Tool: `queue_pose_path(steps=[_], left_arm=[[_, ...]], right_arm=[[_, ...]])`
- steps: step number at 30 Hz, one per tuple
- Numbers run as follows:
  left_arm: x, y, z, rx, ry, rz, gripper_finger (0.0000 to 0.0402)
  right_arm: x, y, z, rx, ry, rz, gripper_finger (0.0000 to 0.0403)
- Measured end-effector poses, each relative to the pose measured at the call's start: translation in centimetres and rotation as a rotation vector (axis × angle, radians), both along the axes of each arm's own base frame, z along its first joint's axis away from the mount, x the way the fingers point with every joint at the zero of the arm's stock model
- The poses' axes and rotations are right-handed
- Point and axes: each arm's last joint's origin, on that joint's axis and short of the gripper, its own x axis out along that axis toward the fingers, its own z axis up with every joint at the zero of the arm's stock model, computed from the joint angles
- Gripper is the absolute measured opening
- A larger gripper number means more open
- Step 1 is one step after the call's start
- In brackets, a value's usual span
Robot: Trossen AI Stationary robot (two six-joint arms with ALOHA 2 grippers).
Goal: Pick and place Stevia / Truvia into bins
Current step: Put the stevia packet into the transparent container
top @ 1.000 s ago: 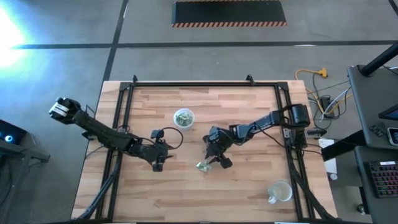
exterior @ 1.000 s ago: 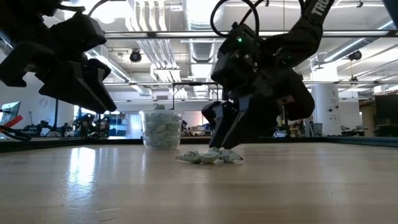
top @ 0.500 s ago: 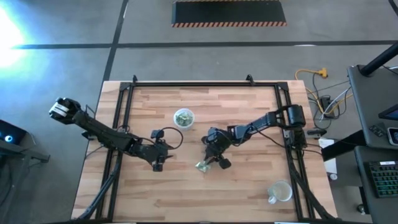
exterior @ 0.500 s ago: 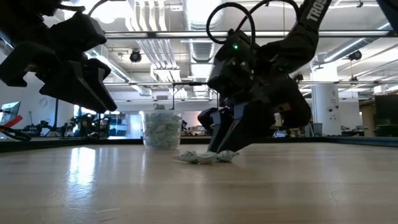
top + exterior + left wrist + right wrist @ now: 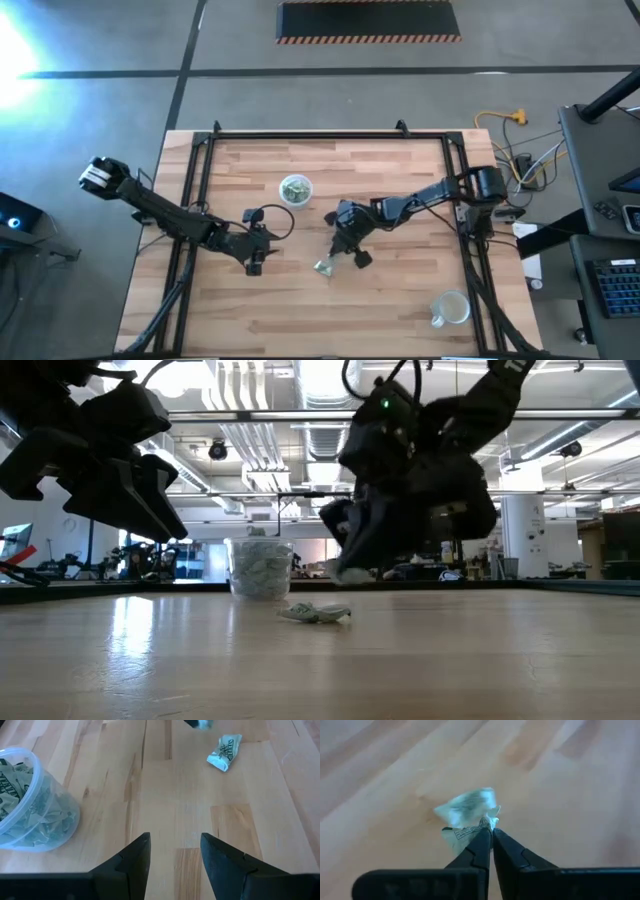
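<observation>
My right gripper hangs a little above the table's middle, shut on one pale green and white Stevia sachet. One more sachet lies crumpled on the wood just below it, also seen as a sachet from above. A round translucent bin, filled with sachets, stands on the table farther back. The left wrist view shows this bin beside my left gripper, which waits open and empty to the left of the sachets, clear of the table top. My right gripper pinches the sachet by one edge between the very tips of its two fingers. The fingers slant down from above. The sachet is lifted clear of the table and sticks out beyond the fingertips.
A second translucent cup stands near the table's front right corner. A black frame runs along the table's far and side edges. Bare wood lies between the two grippers and toward the near edge.
My right gripper has shut on one sachet from the small heap and risen off the table with it. The other sachet has stayed lying on the wood.
</observation>
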Motion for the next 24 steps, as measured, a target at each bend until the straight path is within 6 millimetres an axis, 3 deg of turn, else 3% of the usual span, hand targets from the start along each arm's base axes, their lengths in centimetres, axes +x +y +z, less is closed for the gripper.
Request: queue_pose_path(steps=[6,11,24], left_arm=[[0.0,0.0,0.0,0.001,-0.004,0.003,0.0157],[0.0,0.0,0.0,0.002,-0.005,0.005,0.0157],[0.3,-0.1,0.3,0.027,-0.035,-0.022,0.0157]], right_arm=[[0.2,-1.1,3.3,-0.224,-0.171,-0.140,0.0009],[1.0,-3.8,5.2,-0.343,-0.350,-0.314,0.0009],[1.5,-11.1,6.8,-0.306,-0.455,-0.486,0.0009]])
